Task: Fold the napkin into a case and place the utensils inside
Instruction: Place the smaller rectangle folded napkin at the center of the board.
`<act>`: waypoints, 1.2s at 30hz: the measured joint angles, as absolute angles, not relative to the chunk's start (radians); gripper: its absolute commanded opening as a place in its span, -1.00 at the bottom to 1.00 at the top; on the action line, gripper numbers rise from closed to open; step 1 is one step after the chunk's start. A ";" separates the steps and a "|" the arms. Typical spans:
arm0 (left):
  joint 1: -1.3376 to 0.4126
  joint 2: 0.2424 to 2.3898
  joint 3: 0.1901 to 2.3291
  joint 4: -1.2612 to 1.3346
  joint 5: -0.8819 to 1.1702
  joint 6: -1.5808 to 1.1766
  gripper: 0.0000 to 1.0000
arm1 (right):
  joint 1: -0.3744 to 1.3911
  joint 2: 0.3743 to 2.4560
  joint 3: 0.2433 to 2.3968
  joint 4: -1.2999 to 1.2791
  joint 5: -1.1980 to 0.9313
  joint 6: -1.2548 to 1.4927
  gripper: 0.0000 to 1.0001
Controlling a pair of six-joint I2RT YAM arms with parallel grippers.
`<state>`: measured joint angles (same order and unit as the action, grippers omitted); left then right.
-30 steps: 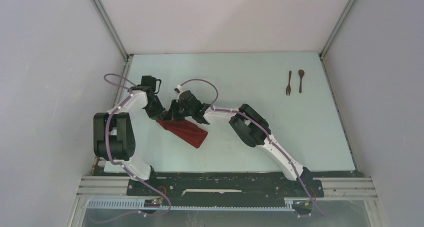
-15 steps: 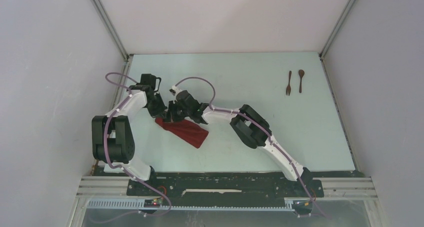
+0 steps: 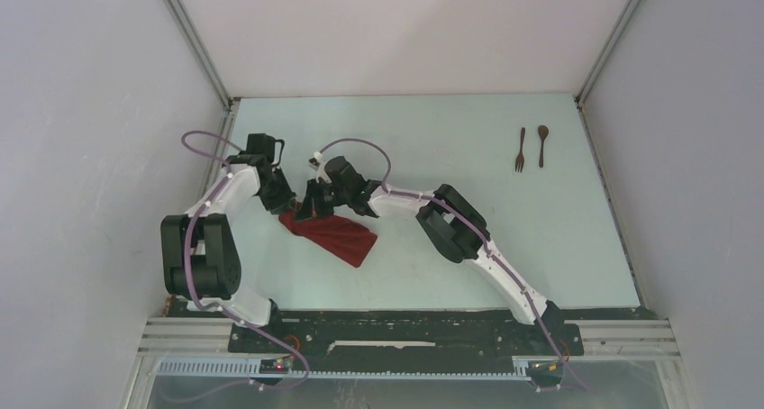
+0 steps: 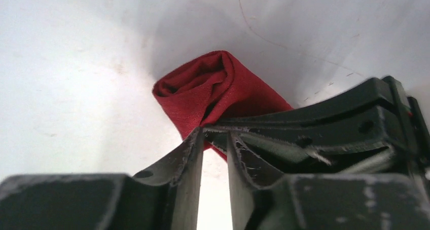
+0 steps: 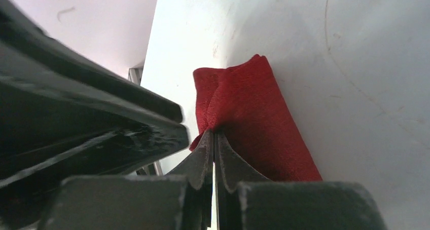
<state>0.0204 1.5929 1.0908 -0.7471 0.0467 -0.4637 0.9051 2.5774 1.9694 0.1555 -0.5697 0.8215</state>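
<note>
One napkin (image 3: 338,238) end is crowded: right gripper (image 5: 213,133) pinches its edge, left gripper (image 4: 214,137) narrowly parted alongside.

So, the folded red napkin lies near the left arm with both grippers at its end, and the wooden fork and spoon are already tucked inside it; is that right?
Not quite: the top view shows the fork and spoon lying bare at the far right of the table, apart from the napkin. The rest holds: the left gripper and right gripper are at its end.
</note>
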 measured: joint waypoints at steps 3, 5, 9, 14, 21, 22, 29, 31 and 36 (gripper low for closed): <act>0.012 1.538 1.078 -0.752 -0.015 -0.452 -0.22 | 0.912 2.585 1.969 0.152 -0.569 0.828 -0.94; 0.011 1.512 1.075 -0.762 -0.038 -0.454 -0.41 | 0.913 2.589 1.972 0.140 -0.562 0.829 -0.95; 0.070 1.509 0.996 -0.687 0.035 -0.517 -0.54 | 0.917 2.590 1.979 0.114 -0.535 0.828 -0.95; 0.282 1.504 0.792 -0.614 0.112 -0.640 -0.46 | 0.920 2.590 1.985 0.078 -0.503 0.814 -0.95; 0.295 1.471 0.764 -0.545 0.134 -0.719 -0.51 | 0.924 2.590 1.985 0.076 -0.485 0.805 -0.95; 0.292 1.506 0.776 -0.534 0.144 -0.720 -0.52 | 0.925 2.590 1.985 0.076 -0.482 0.805 -0.95; 0.190 1.656 0.910 -0.533 0.201 -0.722 -0.50 | 0.923 2.535 1.892 0.114 -0.424 0.806 -0.95; 0.146 1.666 0.923 -0.528 0.194 -0.722 -0.52 | 0.916 2.495 1.821 0.140 -0.405 0.810 -0.95; 0.047 1.679 0.937 -0.509 0.194 -0.724 -0.46 | 0.895 2.407 1.667 0.189 -0.384 0.837 -0.92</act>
<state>0.0471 1.6794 0.9375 -0.5095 0.1940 -0.7238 0.8951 2.4065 1.6672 0.1894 -0.3836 0.8368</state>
